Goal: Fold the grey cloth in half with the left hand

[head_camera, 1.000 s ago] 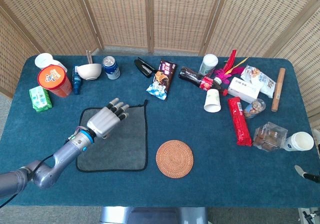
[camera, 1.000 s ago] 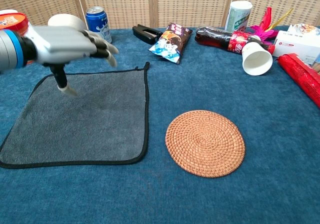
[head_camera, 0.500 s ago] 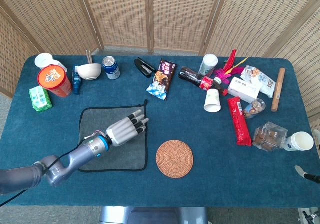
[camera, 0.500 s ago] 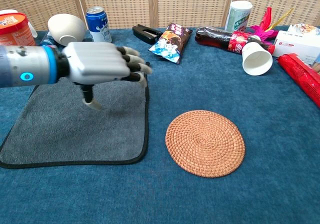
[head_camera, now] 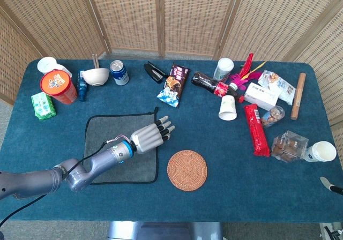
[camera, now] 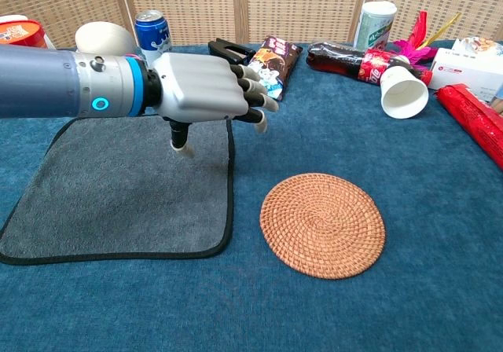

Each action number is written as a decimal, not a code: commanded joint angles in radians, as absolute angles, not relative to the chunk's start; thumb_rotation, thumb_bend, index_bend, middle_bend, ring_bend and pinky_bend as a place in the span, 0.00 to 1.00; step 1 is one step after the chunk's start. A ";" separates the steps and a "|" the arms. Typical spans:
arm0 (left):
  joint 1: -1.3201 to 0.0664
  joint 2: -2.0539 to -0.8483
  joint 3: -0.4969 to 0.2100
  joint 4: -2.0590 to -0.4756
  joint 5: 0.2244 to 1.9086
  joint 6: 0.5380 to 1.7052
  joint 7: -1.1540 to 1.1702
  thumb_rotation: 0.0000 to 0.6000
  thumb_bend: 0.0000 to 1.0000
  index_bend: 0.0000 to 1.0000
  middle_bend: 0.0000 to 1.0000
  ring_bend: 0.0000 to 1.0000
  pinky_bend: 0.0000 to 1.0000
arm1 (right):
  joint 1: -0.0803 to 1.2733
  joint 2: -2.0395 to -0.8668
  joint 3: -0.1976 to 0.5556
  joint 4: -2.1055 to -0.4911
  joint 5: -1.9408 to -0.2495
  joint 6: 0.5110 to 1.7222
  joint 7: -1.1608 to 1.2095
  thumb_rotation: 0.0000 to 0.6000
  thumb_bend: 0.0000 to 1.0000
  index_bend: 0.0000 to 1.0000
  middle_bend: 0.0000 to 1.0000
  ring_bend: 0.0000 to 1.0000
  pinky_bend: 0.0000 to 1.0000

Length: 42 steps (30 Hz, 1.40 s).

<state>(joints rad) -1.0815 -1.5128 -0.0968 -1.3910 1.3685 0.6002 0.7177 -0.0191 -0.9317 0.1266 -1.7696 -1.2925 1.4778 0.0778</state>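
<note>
Left hand poised over the right edge of the grey cloth, empty and open

The left hand (camera: 206, 87) hovers palm-down above the right border of the grey cloth (camera: 118, 195), fingers (head_camera: 164, 127) spread and holding nothing, their tips reaching past the hem toward the woven coaster (camera: 322, 224). The cloth lies flat on the blue table (head_camera: 214, 197), mostly below and to the hand's left. The right hand is barely visible near the table's near-right corner; its state cannot be told.
</note>
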 commanded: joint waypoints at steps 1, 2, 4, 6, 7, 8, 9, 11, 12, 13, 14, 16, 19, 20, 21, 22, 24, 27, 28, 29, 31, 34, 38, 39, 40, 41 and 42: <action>-1.107 -1.527 -0.098 -1.379 1.338 0.574 0.757 1.00 0.23 0.19 0.00 0.00 0.00 | -0.020 -0.930 0.127 -1.771 -1.294 1.480 0.081 1.00 0.00 0.01 0.00 0.00 0.00; -1.112 -1.531 -0.097 -1.377 1.331 0.570 0.766 1.00 0.23 0.19 0.00 0.00 0.00 | -0.021 -0.929 0.127 -1.771 -1.294 1.481 0.083 1.00 0.00 0.01 0.00 0.00 0.00; -1.119 -1.537 -0.094 -1.373 1.315 0.562 0.781 1.00 0.22 0.19 0.00 0.00 0.00 | -0.022 -0.927 0.128 -1.771 -1.294 1.483 0.088 1.00 0.00 0.01 0.00 0.00 0.00; -1.127 -1.541 -0.089 -1.371 1.300 0.557 0.797 1.00 0.22 0.19 0.00 0.00 0.00 | -0.024 -0.925 0.130 -1.770 -1.291 1.484 0.096 1.00 0.00 0.01 0.00 0.00 0.00; -1.129 -1.542 -0.085 -1.370 1.294 0.556 0.802 1.00 0.22 0.19 0.00 0.00 0.00 | -0.024 -0.924 0.131 -1.770 -1.290 1.483 0.099 1.00 0.00 0.02 0.00 0.00 0.00; -1.130 -1.543 -0.083 -1.369 1.287 0.554 0.806 1.00 0.22 0.19 0.00 0.00 0.00 | -0.025 -0.923 0.131 -1.769 -1.289 1.482 0.101 1.00 0.00 0.02 0.00 0.00 0.00; -1.131 -1.544 -0.080 -1.368 1.279 0.553 0.809 1.00 0.22 0.19 0.00 0.00 0.00 | -0.025 -0.922 0.131 -1.768 -1.289 1.481 0.104 1.00 0.00 0.02 0.00 0.00 0.00; -1.135 -1.547 -0.074 -1.366 1.267 0.551 0.818 1.00 0.22 0.19 0.00 0.00 0.00 | -0.024 -0.921 0.131 -1.768 -1.289 1.480 0.108 1.00 0.00 0.02 0.00 0.00 0.00; -1.137 -1.548 -0.069 -1.365 1.261 0.552 0.826 1.00 0.22 0.19 0.00 0.00 0.00 | -0.024 -0.921 0.131 -1.767 -1.290 1.479 0.109 1.00 0.00 0.02 0.00 0.00 0.00; -1.139 -1.550 -0.066 -1.365 1.258 0.554 0.831 1.00 0.22 0.20 0.00 0.00 0.00 | -0.024 -0.920 0.131 -1.767 -1.290 1.478 0.111 1.00 0.00 0.02 0.00 0.00 0.00; -1.140 -1.551 -0.063 -1.365 1.253 0.554 0.835 1.00 0.21 0.20 0.00 0.00 0.00 | -0.024 -0.920 0.131 -1.767 -1.290 1.478 0.112 1.00 0.00 0.02 0.00 0.00 0.00; -1.142 -1.555 -0.056 -1.367 1.241 0.556 0.839 1.00 0.21 0.21 0.00 0.00 0.00 | -0.024 -0.920 0.131 -1.766 -1.289 1.476 0.115 1.00 0.00 0.02 0.00 0.00 0.00; -1.143 -1.556 -0.044 -1.370 1.234 0.563 0.845 1.00 0.21 0.23 0.00 0.00 0.00 | -0.025 -0.918 0.133 -1.764 -1.284 1.474 0.123 1.00 0.00 0.02 0.00 0.00 0.00; -1.143 -1.556 -0.042 -1.370 1.233 0.566 0.845 1.00 0.21 0.23 0.00 0.00 0.00 | -0.025 -0.918 0.134 -1.764 -1.283 1.474 0.125 1.00 0.00 0.02 0.00 0.00 0.00; -1.142 -1.556 -0.039 -1.370 1.232 0.569 0.845 1.00 0.21 0.23 0.00 0.00 0.00 | -0.025 -0.918 0.134 -1.763 -1.283 1.474 0.127 1.00 0.00 0.02 0.00 0.00 0.00; -1.141 -1.557 -0.036 -1.369 1.231 0.572 0.845 1.00 0.21 0.24 0.00 0.00 0.00 | -0.026 -0.917 0.134 -1.763 -1.283 1.475 0.128 1.00 0.00 0.02 0.00 0.00 0.00; -1.141 -1.558 -0.029 -1.364 1.228 0.575 0.845 1.00 0.21 0.24 0.00 0.00 0.00 | -0.025 -0.917 0.134 -1.763 -1.285 1.475 0.127 1.00 0.00 0.02 0.00 0.00 0.00; -1.143 -1.563 -0.021 -1.358 1.224 0.578 0.845 1.00 0.21 0.25 0.00 0.00 0.00 | -0.025 -0.918 0.132 -1.763 -1.286 1.472 0.125 1.00 0.00 0.02 0.00 0.00 0.00; -1.144 -1.564 -0.019 -1.356 1.225 0.580 0.845 1.00 0.21 0.26 0.00 0.00 0.00 | -0.024 -0.918 0.132 -1.763 -1.286 1.472 0.125 1.00 0.00 0.02 0.00 0.00 0.00; -1.144 -1.565 -0.018 -1.355 1.224 0.581 0.844 1.00 0.21 0.28 0.00 0.00 0.00 | -0.024 -0.919 0.133 -1.763 -1.286 1.472 0.124 1.00 0.00 0.02 0.00 0.00 0.00; -1.146 -1.568 -0.018 -1.353 1.223 0.585 0.840 1.00 0.21 0.33 0.00 0.00 0.00 | -0.024 -0.920 0.133 -1.762 -1.285 1.471 0.124 1.00 0.00 0.02 0.00 0.00 0.00; -1.148 -1.571 -0.013 -1.351 1.226 0.591 0.835 1.00 0.21 0.35 0.00 0.00 0.00 | -0.024 -0.920 0.134 -1.761 -1.282 1.471 0.126 1.00 0.00 0.02 0.00 0.00 0.00; -1.149 -1.572 -0.006 -1.349 1.228 0.595 0.832 1.00 0.21 0.35 0.00 0.00 0.00 | -0.024 -0.919 0.134 -1.761 -1.284 1.470 0.128 1.00 0.00 0.02 0.00 0.00 0.00; -1.149 -1.573 -0.004 -1.348 1.228 0.597 0.831 1.00 0.21 0.35 0.00 0.00 0.00 | -0.024 -0.919 0.133 -1.761 -1.286 1.470 0.129 1.00 0.00 0.02 0.00 0.00 0.00; -1.149 -1.574 -0.003 -1.347 1.227 0.599 0.831 1.00 0.21 0.36 0.00 0.00 0.00 | -0.024 -0.919 0.133 -1.761 -1.287 1.470 0.129 1.00 0.00 0.02 0.00 0.00 0.00; -1.150 -1.574 -0.002 -1.346 1.227 0.600 0.831 1.00 0.21 0.36 0.00 0.00 0.00 | -0.024 -0.918 0.133 -1.761 -1.287 1.470 0.131 1.00 0.00 0.02 0.00 0.00 0.00; -1.150 -1.574 -0.002 -1.345 1.226 0.601 0.831 1.00 0.21 0.36 0.00 0.00 0.00 | -0.024 -0.918 0.133 -1.761 -1.288 1.470 0.131 1.00 0.00 0.02 0.00 0.00 0.00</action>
<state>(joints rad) -1.1503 -1.5743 -0.0017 -1.3449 1.2260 0.6007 0.8308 -0.0243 -0.9180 0.1326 -1.7614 -1.2876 1.4700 0.1313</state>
